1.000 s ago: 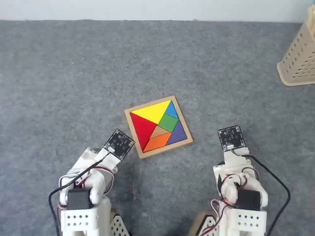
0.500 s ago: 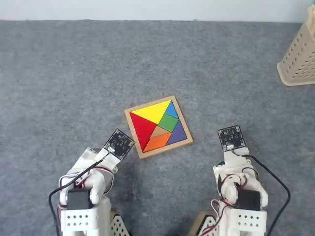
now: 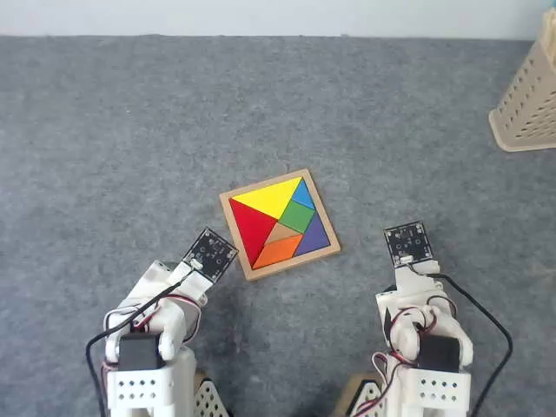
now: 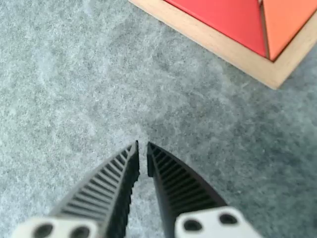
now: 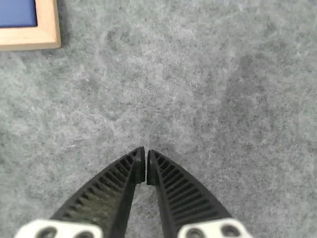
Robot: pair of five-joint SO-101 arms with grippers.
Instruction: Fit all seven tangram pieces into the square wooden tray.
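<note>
The square wooden tray (image 3: 233, 196) lies turned like a diamond at the middle of the grey carpet. Inside it sit a yellow triangle (image 3: 268, 198), a red triangle (image 3: 248, 228), an orange piece (image 3: 278, 251), a green square (image 3: 298, 216), a purple triangle (image 3: 313, 237), a small blue triangle (image 3: 302, 192) and a tan triangle (image 3: 280, 232). My left gripper (image 4: 142, 147) is shut over bare carpet just short of the tray's corner (image 4: 270, 77). To the right of the tray, my right gripper (image 5: 145, 151) is also shut and holds nothing; the tray corner (image 5: 34, 37) lies off to its side.
A beige perforated basket (image 3: 528, 91) stands at the far right edge. Both arm bases (image 3: 148, 365) (image 3: 426, 356) sit at the near edge. Open carpet surrounds the tray on all sides.
</note>
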